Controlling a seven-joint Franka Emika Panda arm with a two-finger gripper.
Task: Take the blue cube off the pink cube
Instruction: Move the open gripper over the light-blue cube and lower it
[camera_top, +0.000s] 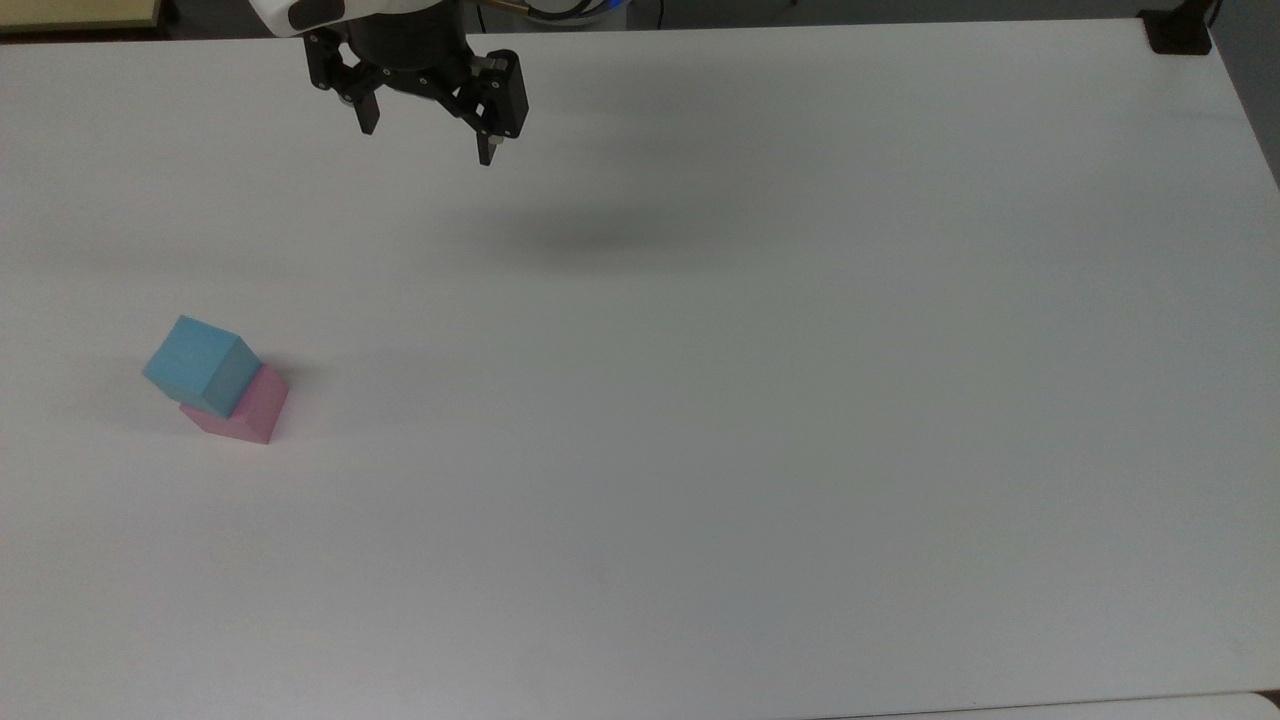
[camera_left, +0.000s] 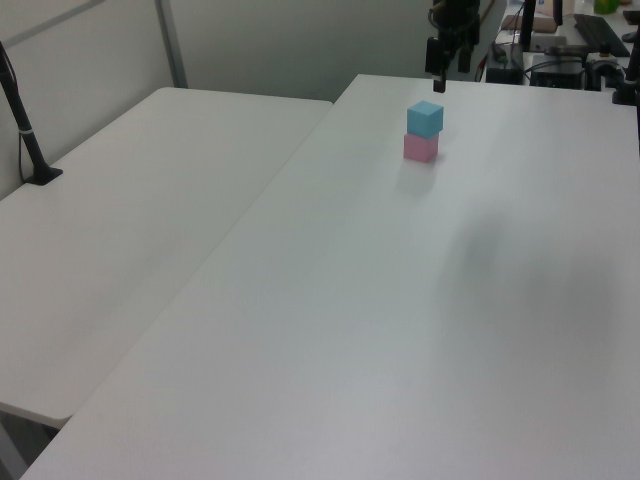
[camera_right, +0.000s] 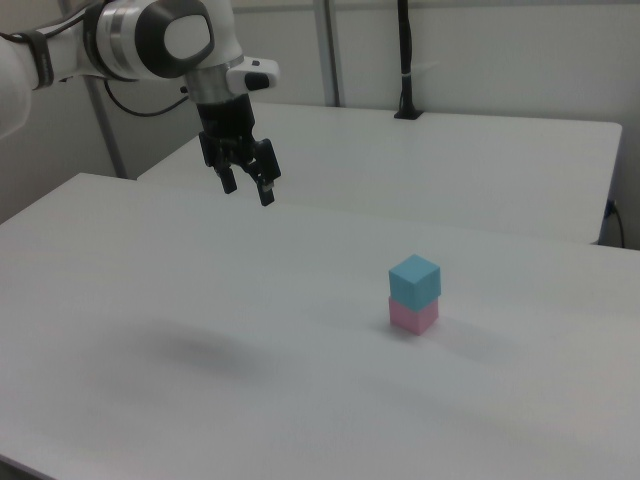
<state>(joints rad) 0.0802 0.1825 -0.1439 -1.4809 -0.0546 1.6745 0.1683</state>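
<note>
Blue cube (camera_top: 201, 364) stacked on pink cube (camera_top: 246, 407), both matte and plain-faced, slightly twisted against each other, near the top view's left edge of a smooth white counter (camera_top: 760, 400). Claw (camera_top: 428, 146) hanging well apart above bare surface, fingers spread, grasping nothing. Second white counter (camera_left: 130, 210) alongside, black post (camera_left: 22, 125) on it.

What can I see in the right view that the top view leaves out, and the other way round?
The right view alone shows the robot's white arm reaching in from the right view's left, a second table behind, and a black pole standing on it. The top view alone shows part of the main tabletop from above, and the pink cube peeking out from under the blue cube at a slant. Both show the blue cube sitting on the pink one, and the hand open, hanging in the air well away from them.
</note>
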